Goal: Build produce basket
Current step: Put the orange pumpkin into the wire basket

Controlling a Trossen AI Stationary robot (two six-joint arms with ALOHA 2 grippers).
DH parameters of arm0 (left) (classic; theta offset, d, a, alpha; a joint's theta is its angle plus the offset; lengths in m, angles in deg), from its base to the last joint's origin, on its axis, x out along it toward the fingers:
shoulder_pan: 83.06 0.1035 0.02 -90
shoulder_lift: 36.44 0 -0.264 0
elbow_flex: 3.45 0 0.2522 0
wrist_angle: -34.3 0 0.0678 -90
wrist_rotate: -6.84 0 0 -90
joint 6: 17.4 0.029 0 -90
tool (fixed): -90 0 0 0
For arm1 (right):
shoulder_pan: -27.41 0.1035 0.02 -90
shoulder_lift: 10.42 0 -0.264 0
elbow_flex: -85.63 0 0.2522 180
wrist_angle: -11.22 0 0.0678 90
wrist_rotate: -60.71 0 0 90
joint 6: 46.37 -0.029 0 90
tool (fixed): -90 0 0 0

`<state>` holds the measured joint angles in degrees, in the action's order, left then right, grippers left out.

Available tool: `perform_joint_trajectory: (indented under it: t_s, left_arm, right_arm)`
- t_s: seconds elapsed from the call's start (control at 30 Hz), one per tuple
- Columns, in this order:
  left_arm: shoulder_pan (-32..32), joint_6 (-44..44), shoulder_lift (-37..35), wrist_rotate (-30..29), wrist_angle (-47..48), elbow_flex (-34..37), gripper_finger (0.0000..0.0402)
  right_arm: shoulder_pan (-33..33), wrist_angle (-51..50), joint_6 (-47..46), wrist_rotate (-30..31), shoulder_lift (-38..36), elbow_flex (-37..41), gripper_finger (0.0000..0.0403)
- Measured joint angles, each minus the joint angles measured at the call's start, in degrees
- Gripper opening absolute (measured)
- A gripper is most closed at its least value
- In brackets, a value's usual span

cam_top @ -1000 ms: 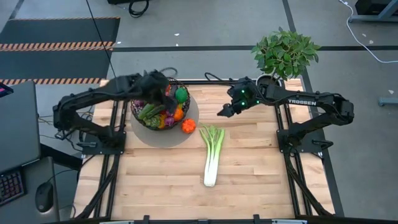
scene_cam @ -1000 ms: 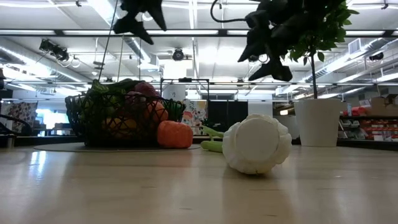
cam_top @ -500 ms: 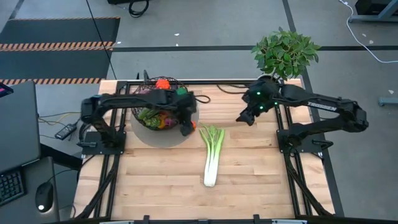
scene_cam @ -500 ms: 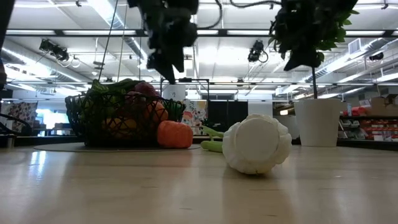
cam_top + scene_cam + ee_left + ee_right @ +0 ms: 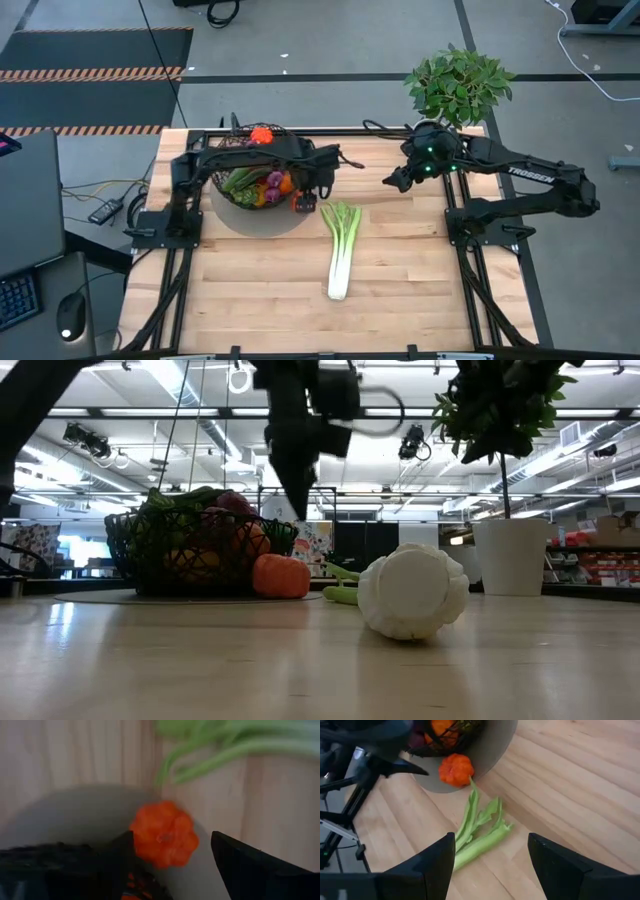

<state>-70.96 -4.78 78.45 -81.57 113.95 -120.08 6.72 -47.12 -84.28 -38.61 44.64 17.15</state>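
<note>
High view: left gripper (image 5: 306, 197) hangs released over the orange pepper (image 5: 303, 202) just outside the basket (image 5: 262, 172), likely to lift it in; the leek (image 5: 340, 246) lies beyond, the right gripper (image 5: 392, 181) released, waiting.

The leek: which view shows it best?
The high view: the whole leek lies unobstructed on the table. The low view shows only its white root end, the right wrist view its green leaves, and the left wrist view a blurred edge of leaves.
</note>
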Motion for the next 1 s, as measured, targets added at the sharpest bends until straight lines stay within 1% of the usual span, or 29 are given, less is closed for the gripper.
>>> perform_joint_trajectory:
  t_s: [0.13,0.27,0.33,0.5,0.63,0.8,0.9,1.0]
  left_arm:
    - [0.32,3.58,3.42,0.06,3.19,-0.07,0.0283]
    - [0.15,5.94,3.91,0.15,1.51,-0.18,0.029]
    - [0.16,6.47,4.08,0.3,0.93,-0.26,0.0293]
    - [0.65,6.62,5.26,2.24,3.61,-0.18,0.0301]
    - [0.45,7.82,6.81,2.39,4.8,-0.17,0.0308]
    - [-0.27,10.26,8.59,1.13,5.04,-0.29,0.0311]
    - [-0.83,12.11,8.83,-0.63,5.03,-0.31,0.0311]
    - [-1.43,13.38,8.85,-1.75,3.2,-0.28,0.031]
  right_arm:
    - [1.11,0.0,-2.05,1.01,0.0,0.0,0.0255]
    - [2.27,-0.09,-2.95,1.12,0.0,0.0,0.0255]
    - [2.8,-0.15,-2.92,1.08,0.0,0.0,0.0255]
    - [3.84,-0.68,-2.9,0.94,0.0,0.0,0.0255]
    - [4.59,-0.78,-2.93,0.92,0.02,0.0,0.0255]
    - [5.62,-1.82,-3.08,0.86,0.02,-0.02,0.0255]
    - [6.24,-2.57,-3.08,0.83,0.04,-0.02,0.0255]
    - [6.61,-2.58,-3.1,0.86,0.04,-0.02,0.0255]
